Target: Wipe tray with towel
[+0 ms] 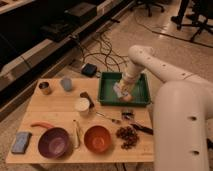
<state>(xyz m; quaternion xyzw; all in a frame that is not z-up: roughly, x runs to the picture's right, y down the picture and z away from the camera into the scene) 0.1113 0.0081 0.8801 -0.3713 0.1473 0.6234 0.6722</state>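
The dark green tray (106,93) lies at the back right of the wooden table. My gripper (122,90) reaches down over the tray's middle from the white arm (150,62). It is shut on the pale blue-grey towel (118,91), which is held up above the tray floor. A small orange object (128,98) lies in the tray just in front of the gripper.
A purple bowl (53,142) and an orange bowl (97,138) stand at the table's front. A blue block (21,141) lies front left. A white cup (82,105), a metal cup (45,88) and a dark cluster (127,135) are also there. Cables (102,52) run across the floor behind.
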